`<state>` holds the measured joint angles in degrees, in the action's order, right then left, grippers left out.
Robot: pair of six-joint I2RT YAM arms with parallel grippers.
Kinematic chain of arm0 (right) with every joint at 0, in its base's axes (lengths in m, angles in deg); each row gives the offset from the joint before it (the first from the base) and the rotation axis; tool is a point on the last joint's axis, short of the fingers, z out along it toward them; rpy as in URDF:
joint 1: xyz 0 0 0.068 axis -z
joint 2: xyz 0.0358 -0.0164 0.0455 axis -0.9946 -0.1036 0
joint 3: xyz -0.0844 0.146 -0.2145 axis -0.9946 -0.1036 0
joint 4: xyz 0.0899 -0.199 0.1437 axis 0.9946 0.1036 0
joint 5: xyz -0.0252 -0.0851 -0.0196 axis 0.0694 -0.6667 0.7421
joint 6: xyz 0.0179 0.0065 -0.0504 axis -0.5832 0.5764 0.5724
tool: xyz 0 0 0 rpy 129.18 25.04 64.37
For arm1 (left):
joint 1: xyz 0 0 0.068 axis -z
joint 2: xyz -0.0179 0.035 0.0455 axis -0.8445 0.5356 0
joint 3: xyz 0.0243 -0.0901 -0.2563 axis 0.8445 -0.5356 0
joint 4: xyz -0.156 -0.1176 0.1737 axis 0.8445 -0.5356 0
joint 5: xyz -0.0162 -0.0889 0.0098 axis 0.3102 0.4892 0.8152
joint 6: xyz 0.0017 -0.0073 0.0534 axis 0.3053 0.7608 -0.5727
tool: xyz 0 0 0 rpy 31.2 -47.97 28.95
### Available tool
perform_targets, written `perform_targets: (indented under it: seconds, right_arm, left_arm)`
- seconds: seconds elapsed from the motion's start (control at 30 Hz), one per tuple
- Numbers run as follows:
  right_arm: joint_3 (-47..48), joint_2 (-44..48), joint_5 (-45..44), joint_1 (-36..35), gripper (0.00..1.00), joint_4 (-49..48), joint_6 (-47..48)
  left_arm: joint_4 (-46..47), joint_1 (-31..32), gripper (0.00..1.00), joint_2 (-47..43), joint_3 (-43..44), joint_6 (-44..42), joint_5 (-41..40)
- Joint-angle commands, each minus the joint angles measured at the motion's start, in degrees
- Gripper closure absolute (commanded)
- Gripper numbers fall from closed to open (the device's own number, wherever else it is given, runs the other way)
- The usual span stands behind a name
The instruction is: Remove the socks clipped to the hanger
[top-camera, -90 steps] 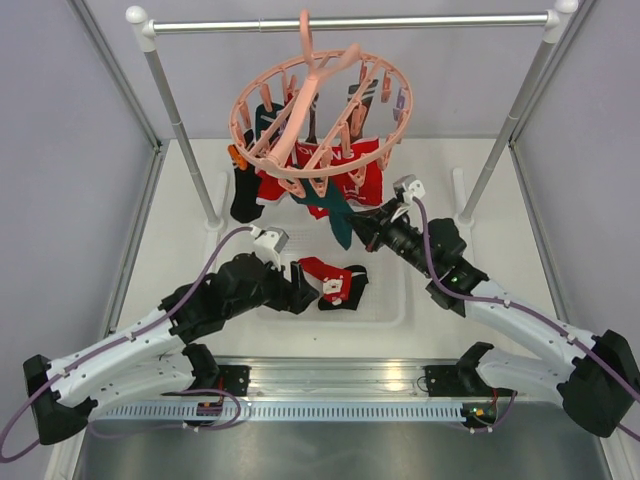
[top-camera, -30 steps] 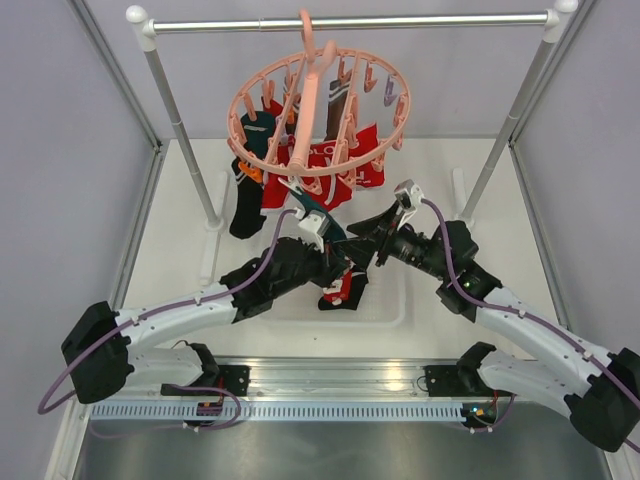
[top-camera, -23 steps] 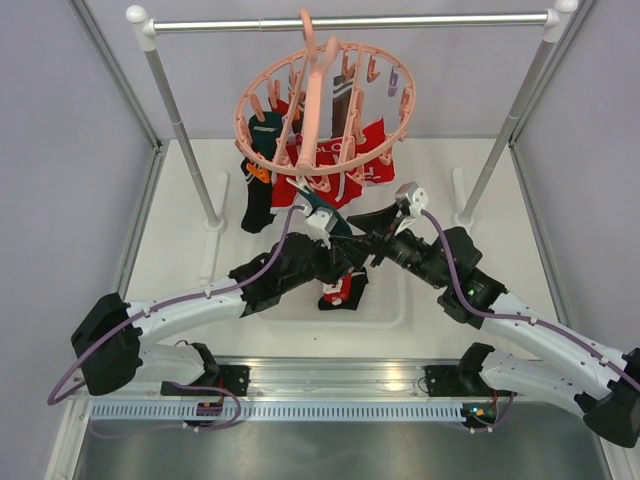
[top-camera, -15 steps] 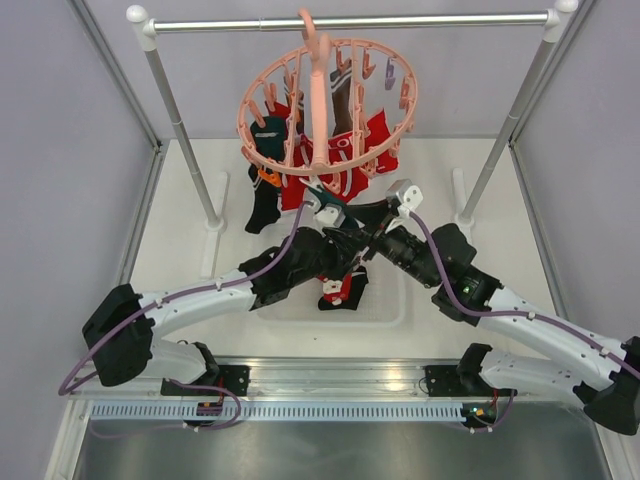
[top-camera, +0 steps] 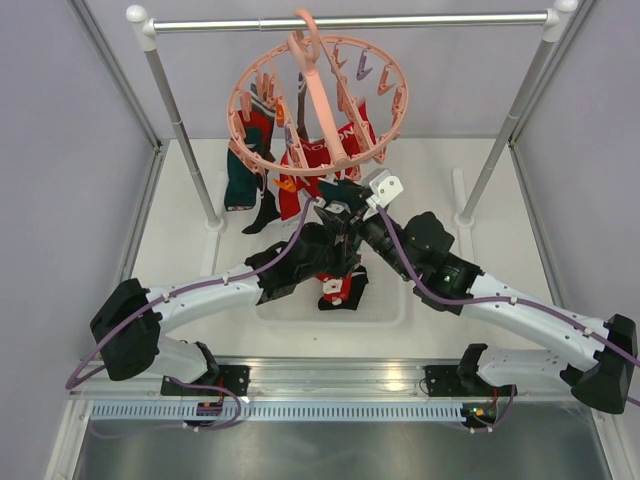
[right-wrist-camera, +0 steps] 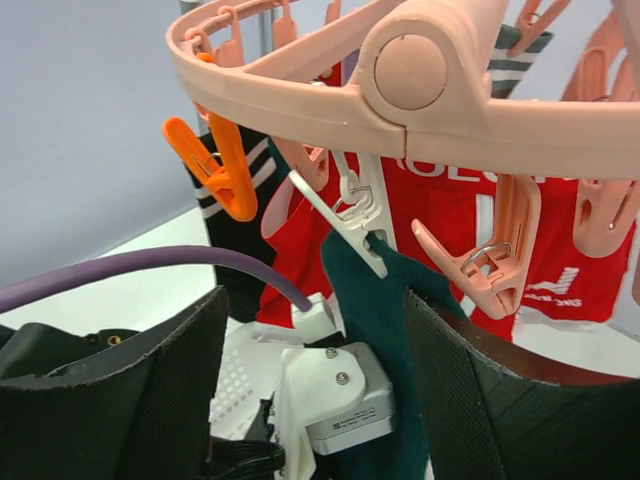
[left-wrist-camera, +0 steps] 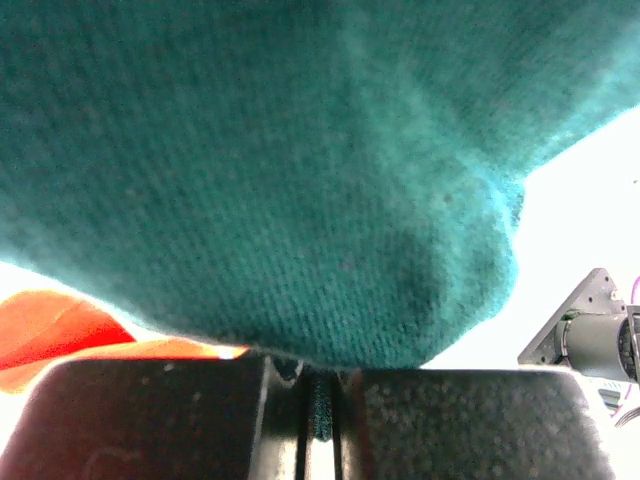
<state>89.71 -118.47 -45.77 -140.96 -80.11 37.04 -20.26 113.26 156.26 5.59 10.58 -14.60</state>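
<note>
**Socks** [right-wrist-camera: 545, 250]: soft knit pieces, clipped in a bunch under the hanger [top-camera: 325, 105]. One more lies crumpled in the white tray [top-camera: 390, 300] below.

- Teal sock [left-wrist-camera: 260, 170]: dense, slightly fuzzy fine knit, bulging to a rounded end. It fills most of your left wrist view. Seen from the right wrist, it hangs as a narrow dark strip, its top corner pinched in a white clip [right-wrist-camera: 345, 215] under the ring.
- Red sock [right-wrist-camera: 440, 215]: smooth, flat cloth with white lettering, hanging behind the teal one.
- Black sock [right-wrist-camera: 235, 235]: white stripes across it, hanging just beside an orange clip [right-wrist-camera: 225, 170].

**Hanger**: salmon-pink moulded plastic, a round ring with straight spokes and a smooth round cap at a joint. Small pegs with wire springs dangle from it. Its hook sits over the grey metal rail [top-camera: 400, 20], and from above you see the ring tilted.

**Left claw** [left-wrist-camera: 320, 420]: closed on the lower edge of the teal sock. A sliver of teal yarn shows in the thin slit between its two dark, grainy pads.

**Right claw** [right-wrist-camera: 312, 330]: open just below the ring. Its two broad, black, rough-textured fingers stand on either side of the teal sock and of your left wrist's white camera box. You cannot tell whether they touch anything.
</note>
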Motion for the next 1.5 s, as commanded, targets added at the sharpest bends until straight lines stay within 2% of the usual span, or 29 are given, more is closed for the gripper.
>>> perform_targets:
  seconds: [0.0, 0.5, 1.13, 1.47]
  right_arm:
    - [2.2, -0.3, -4.0, -0.3, 0.25, -2.3, 4.3]
    - [1.2, 5.0, 2.3, -0.2, 0.23, 0.9, 5.9]
    - [8.6, -4.2, 1.6, 2.3, 0.22, -0.4, 6.5]
    - [8.5, -4.8, -0.9, 2.4, 0.28, -5.3, 5.1]
  left_arm:
    - [-0.9, 0.3, 0.98, 0.1, 2.5, 1.4, -1.3]
    - [-1.3, 1.3, 0.98, 0.3, 1.9, 2.3, -1.2]
    - [-1.3, 3.2, 0.98, -0.3, 1.8, 2.7, -2.4]
    - [-3.1, 3.3, 0.98, -0.6, 1.5, 2.6, -2.8]
